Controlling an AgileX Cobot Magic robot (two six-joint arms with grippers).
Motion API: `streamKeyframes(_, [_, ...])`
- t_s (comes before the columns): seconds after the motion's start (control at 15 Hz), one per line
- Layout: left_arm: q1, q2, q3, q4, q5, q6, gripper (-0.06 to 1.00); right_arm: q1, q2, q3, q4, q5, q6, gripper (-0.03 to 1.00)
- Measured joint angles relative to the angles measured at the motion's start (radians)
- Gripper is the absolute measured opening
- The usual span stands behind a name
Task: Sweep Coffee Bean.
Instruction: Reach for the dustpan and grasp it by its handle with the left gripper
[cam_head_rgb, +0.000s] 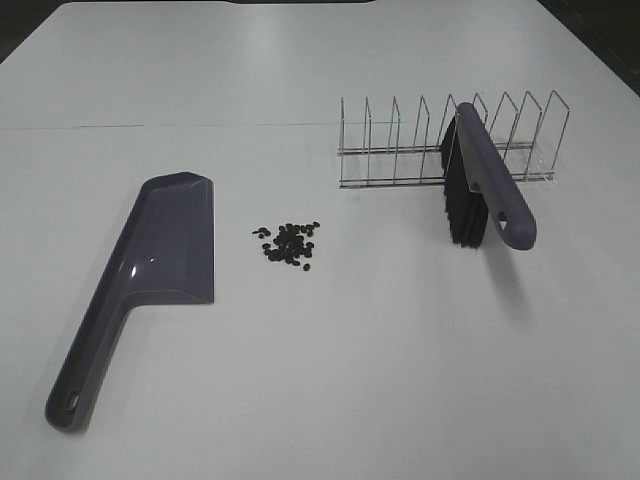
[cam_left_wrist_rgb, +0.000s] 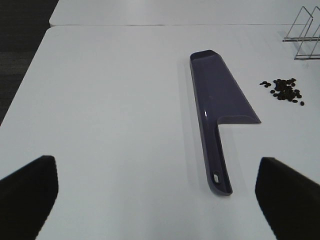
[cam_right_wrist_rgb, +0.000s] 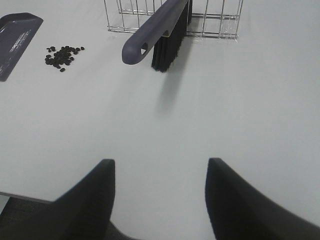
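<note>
A loose cluster of tiny dark coffee beans lies on the white table; it also shows in the left wrist view and the right wrist view. A purple dustpan lies flat left of the beans, handle toward the front; it also shows in the left wrist view. A purple brush with black bristles leans in a wire rack; it also shows in the right wrist view. My left gripper is open and empty, raised clear of the dustpan's handle. My right gripper is open and empty, well short of the brush.
The wire rack stands at the back right with several empty slots. A seam crosses the table behind the dustpan. The table's left edge shows in the left wrist view, with dark floor beyond.
</note>
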Motion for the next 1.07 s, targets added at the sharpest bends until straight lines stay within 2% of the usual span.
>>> streamKeyframes(1.07, [0.000,0.000,0.000,0.000,0.000,-0.001,0.99,0.000,0.000,0.000,0.000,0.000,0.000,0.50])
